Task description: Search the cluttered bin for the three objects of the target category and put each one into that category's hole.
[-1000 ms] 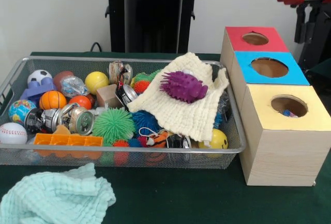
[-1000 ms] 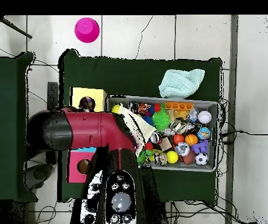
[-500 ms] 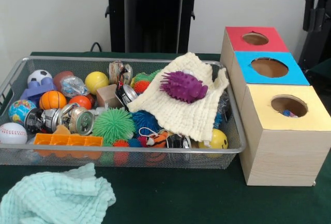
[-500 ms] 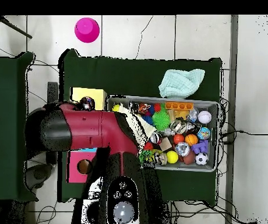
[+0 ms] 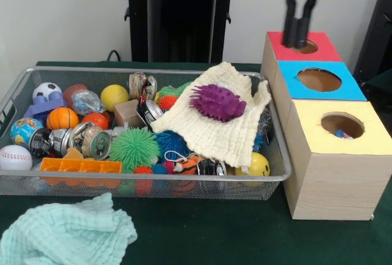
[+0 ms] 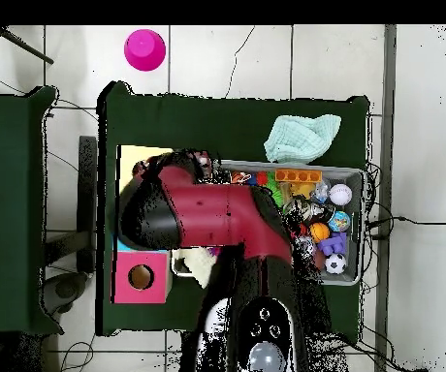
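Front view: my gripper, fingers together and empty, hangs high near the yellow box and the bin's edge.

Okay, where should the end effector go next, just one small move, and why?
Probably sideways toward the wire bin. The end effector hangs high near the yellow box and the bin's edge with nothing visible in it, while the purple spiky ball sits exposed on the cream cloth.
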